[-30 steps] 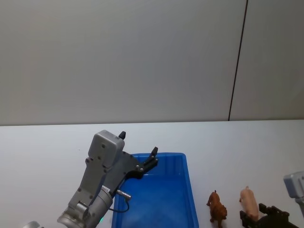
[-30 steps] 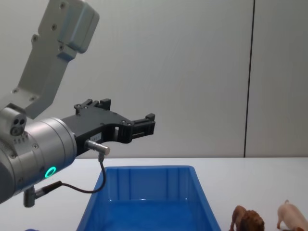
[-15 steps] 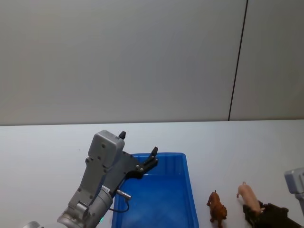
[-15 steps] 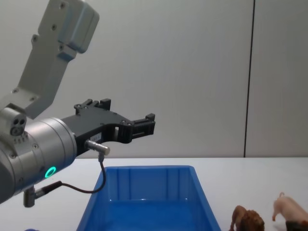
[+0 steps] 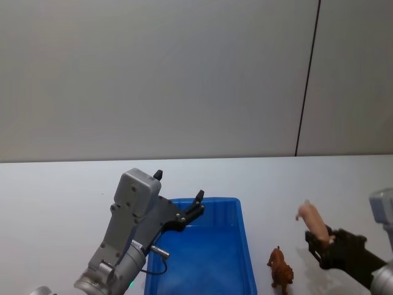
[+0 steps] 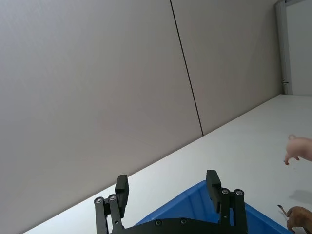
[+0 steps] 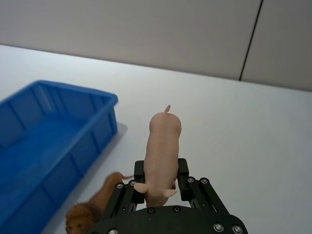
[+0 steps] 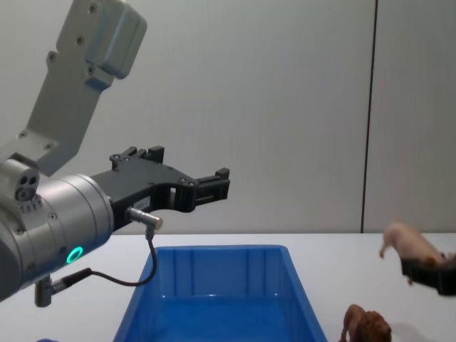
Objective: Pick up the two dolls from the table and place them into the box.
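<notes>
The left gripper (image 6: 166,178), fingers spread wide and empty, hovers above the bright blue rectangular plastic box (image 5: 247,252) on the flat white table (image 5: 61,190). Just right of the box stands a small brown plastic lion with a shaggy mane (image 5: 281,268). Further right, clear of the table, the right gripper (image 7: 161,170) clamps a pale pink plastic pig (image 5: 313,220) across its flanks, seemingly near the shoulders. Both figurines look light, rigid and smooth, so a mid-body pinch probably suits best.
</notes>
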### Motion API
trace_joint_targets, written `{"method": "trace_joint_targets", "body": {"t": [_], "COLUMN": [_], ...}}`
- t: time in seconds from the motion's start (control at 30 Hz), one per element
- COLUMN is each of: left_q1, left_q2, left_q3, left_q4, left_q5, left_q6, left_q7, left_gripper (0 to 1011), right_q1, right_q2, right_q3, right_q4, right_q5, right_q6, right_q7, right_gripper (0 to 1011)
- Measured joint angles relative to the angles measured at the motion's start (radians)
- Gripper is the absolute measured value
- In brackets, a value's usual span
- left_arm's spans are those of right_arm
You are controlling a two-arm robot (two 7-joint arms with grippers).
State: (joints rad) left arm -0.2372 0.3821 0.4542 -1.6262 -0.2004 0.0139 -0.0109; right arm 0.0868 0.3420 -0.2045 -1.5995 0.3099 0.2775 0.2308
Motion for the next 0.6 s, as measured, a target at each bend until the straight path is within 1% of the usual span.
{"method": "trace_joint_targets", "body": {"t": [0.13, 0.17, 0.33, 0.4, 0.47, 0.6], "left_q1": [0.0, 0.0, 0.0, 0.0, 0.0, 0.0], "left_q2": [0.0, 0.0, 0.0, 0.0, 0.0, 0.0], "left_q3": [0.0, 0.0, 0.0, 0.0, 0.0, 0.0], "left_q4": [0.0, 0.0, 0.0, 0.0, 0.0, 0.0], "left_q5": [0.0, 0.0, 0.0, 0.0, 0.0, 0.0], "left_q6": [0.0, 0.0, 0.0, 0.0, 0.0, 0.0], "left_q7": [0.0, 0.0, 0.0, 0.0, 0.0, 0.0], "left_gripper": [1001, 1001, 1001, 1001, 1001, 1001], "right_q1": [0.023, 0.034, 0.07, 0.091, 0.105, 0.147], "right_q2": [-0.004, -0.007, -0.02, -0.029, -0.035, -0.057], "right_q3": [0.0, -0.002, -0.009, -0.015, -0.02, -0.037], "right_q4": [-0.01, -0.013, -0.012, -0.004, 0.003, 0.033], "right_q5": [-0.001, -0.002, -0.007, -0.011, -0.014, -0.033], "right_q6": [0.0, 0.001, 0.012, 0.022, 0.028, 0.049], "right_q7": [0.036, 0.054, 0.106, 0.136, 0.154, 0.216], "right_gripper": [369, 369, 369, 369, 369, 369]}}
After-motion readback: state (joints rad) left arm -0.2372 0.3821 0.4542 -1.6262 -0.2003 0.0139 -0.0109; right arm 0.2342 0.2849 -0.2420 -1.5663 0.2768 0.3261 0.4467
